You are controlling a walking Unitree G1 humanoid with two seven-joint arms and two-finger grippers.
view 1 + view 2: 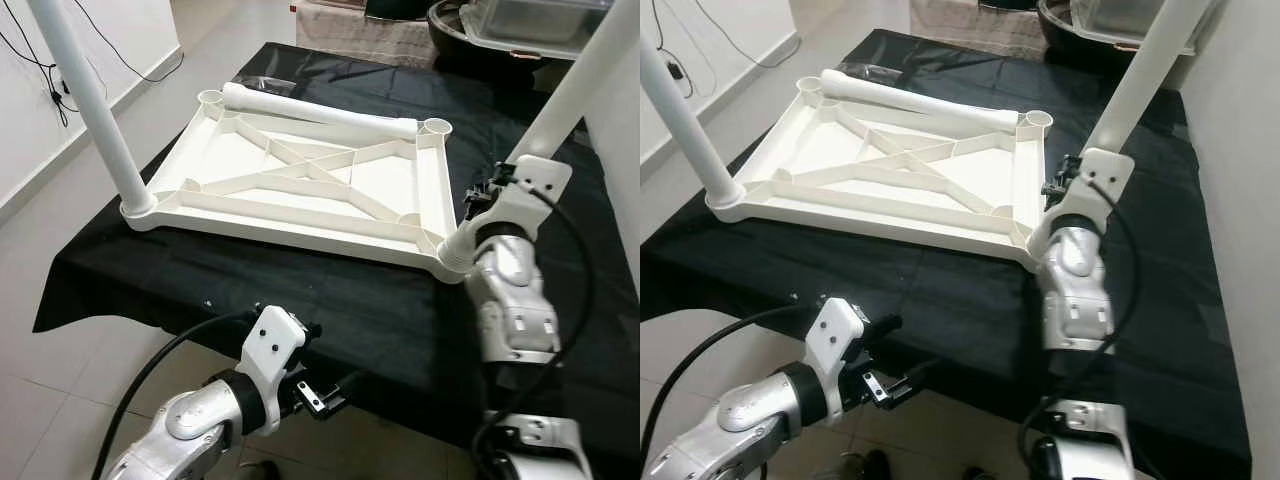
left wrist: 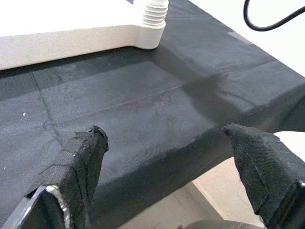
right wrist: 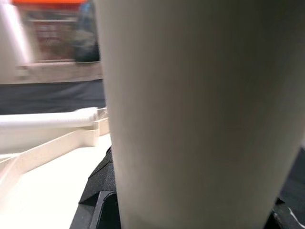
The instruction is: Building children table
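A white plastic tabletop [image 1: 300,228] lies upside down on a table under a black cloth [image 1: 350,300]. One white leg [image 1: 95,100] stands in its near left corner socket. A second leg [image 1: 575,85] rises at a slant from the near right corner, with my right gripper [image 1: 487,197] shut around its lower part. In the right wrist view this leg [image 3: 190,109] is close up, with black fingers [image 3: 97,210] at its sides. A third leg [image 1: 320,110] lies loose along the far edge, between two empty sockets [image 1: 436,127]. My left gripper [image 2: 164,133] hangs open in front of the table's near edge, holding nothing.
Dark containers and a clear tub [image 1: 530,25] stand beyond the table's far end. A white wall with cables [image 1: 60,80] runs along the left, with tiled floor [image 1: 60,400] beside and before the table. The cloth to the right of the tabletop is bare.
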